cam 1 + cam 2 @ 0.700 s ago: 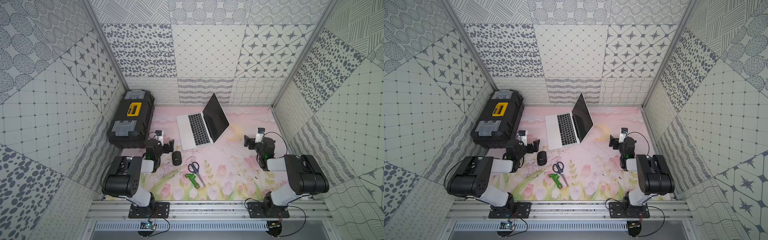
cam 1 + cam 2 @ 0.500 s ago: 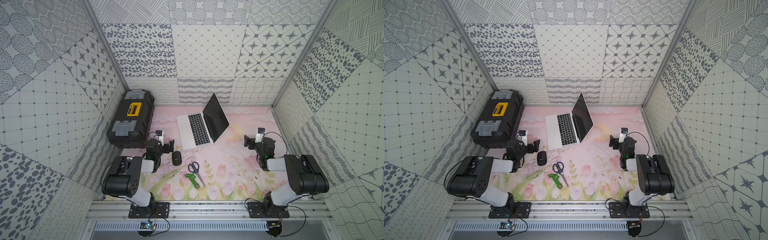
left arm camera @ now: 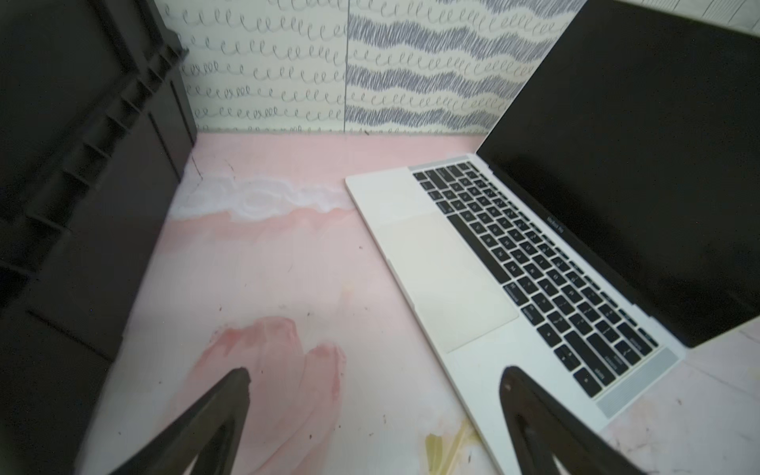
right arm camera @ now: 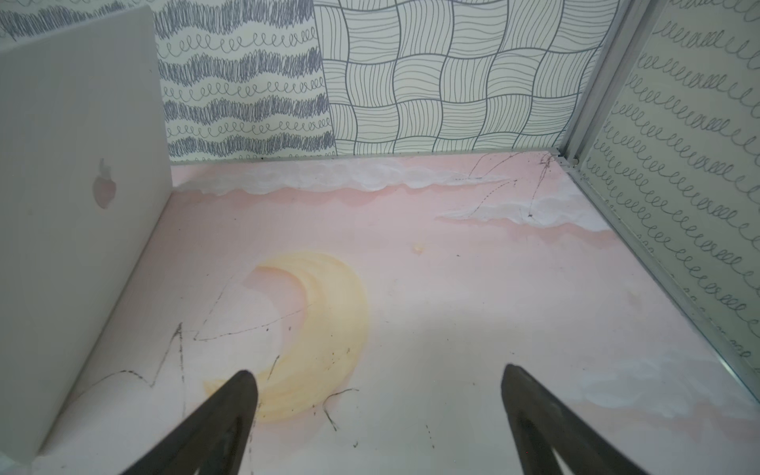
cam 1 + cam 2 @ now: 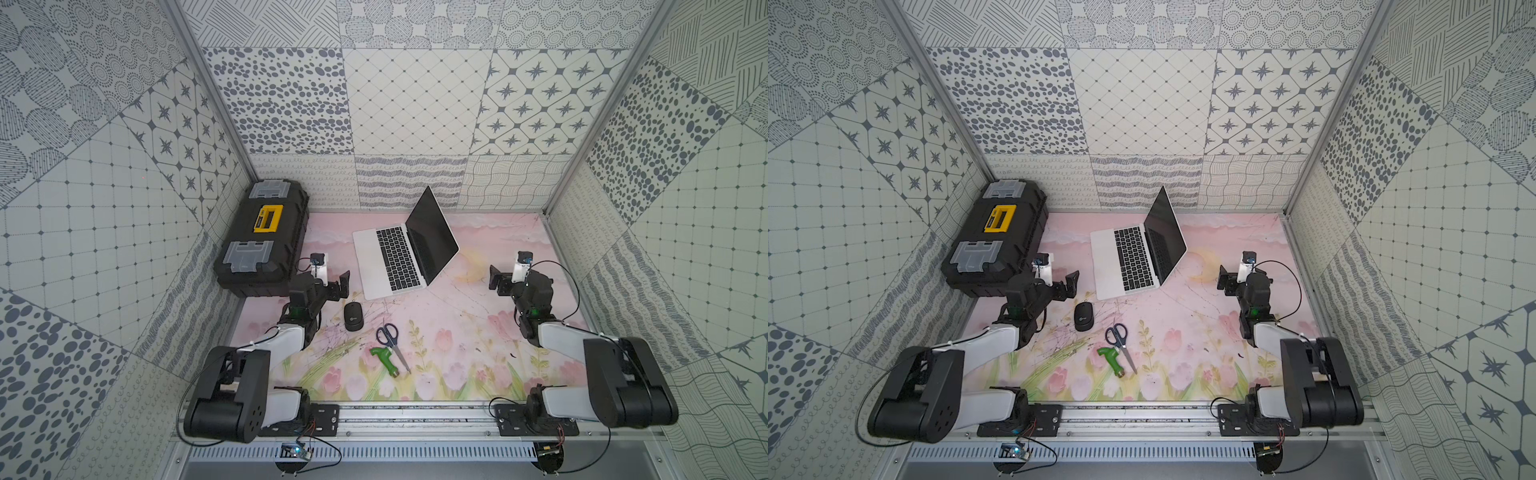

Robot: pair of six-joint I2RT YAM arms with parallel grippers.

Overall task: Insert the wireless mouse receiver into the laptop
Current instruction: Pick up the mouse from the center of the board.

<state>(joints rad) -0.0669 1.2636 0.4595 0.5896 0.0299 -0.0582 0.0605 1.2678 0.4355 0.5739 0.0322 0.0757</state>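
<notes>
- Two tools stand spread wide and empty. The left tool hovers low over the tabletop between the toolbox and the laptop. The right tool hovers behind the laptop's lid, at the laptop's 3 o'clock.
- The mouse lies belly down at 7 o'clock from the laptop and near the left tool, at that tool's 5 o'clock. It is clear of the scissors, which lie at its 4 o'clock.
- The laptop sits open toward 12 o'clock on the tabletop. Its screen faces roughly 9 o'clock and one short side is turned toward 6 o'clock. No port can be made out on that side.
- No receiver shows in any view. It is probably stowed under the mouse, so the mouse likely has to be lifted and turned first.
- The mouse looks light, with a smooth rounded shell that could squirt out of a pinch. The safest hold seems to be across its narrow flanks, near the middle.
- The receiver should be tiny and stiff. It is best pinched by its cap, leaving the plug bare and square to the port.
- The laptop looks slim enough to slide under a push, so the free tool may need to brace its base. The screen is best left untouched.
</notes>
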